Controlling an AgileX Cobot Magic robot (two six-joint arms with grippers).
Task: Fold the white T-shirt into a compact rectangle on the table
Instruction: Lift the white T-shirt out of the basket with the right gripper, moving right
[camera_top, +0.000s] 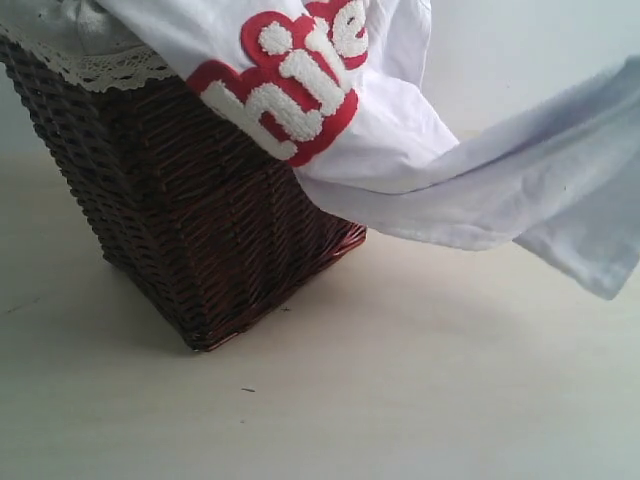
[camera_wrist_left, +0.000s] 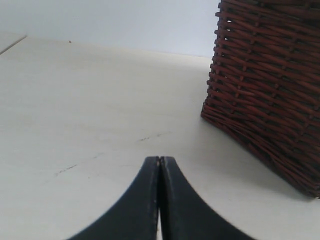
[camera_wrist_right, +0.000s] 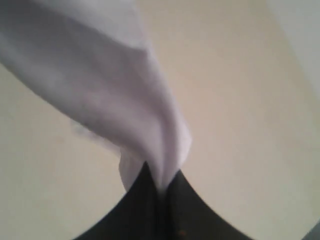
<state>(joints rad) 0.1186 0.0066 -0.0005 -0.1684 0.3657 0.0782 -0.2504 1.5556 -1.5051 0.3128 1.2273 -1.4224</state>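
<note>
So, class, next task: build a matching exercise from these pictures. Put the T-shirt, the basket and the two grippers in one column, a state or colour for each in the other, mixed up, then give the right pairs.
Column one
1. white T-shirt
2. basket
3. left gripper
4. right gripper

Column two
A. shut on white cloth
B. dark brown wicker
C. shut on nothing, bare table ahead
D. spills from the basket's top, one end pulled out sideways in the air

Pairs: 1-D, 2-B, 3-C, 4-A
</note>
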